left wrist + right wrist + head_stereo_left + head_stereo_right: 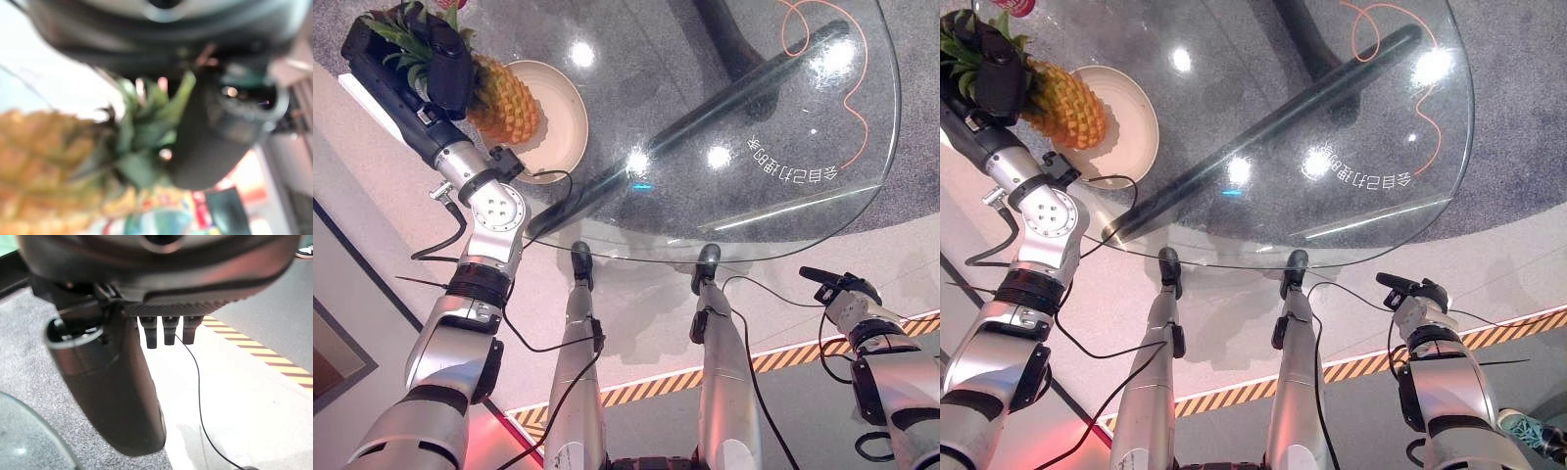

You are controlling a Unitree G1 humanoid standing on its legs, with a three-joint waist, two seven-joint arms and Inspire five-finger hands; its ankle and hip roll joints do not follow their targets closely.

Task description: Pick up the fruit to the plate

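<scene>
Already the pineapple (504,98) is seen lying tilted over the cream plate (570,122) on the glass table (724,147), its body at the plate's left rim, while its green crown (969,39) is gripped by the curled fingers of the left hand (445,64). The fruit is judged to be heavy and stiff, with a rough skin that is not slippery; the crown leaves are thin and could tear under the weight, so a hold near the base of the crown is preferred. The right hand (1410,287) is kept low beside the table, its fingers relaxed and holding nothing.
</scene>
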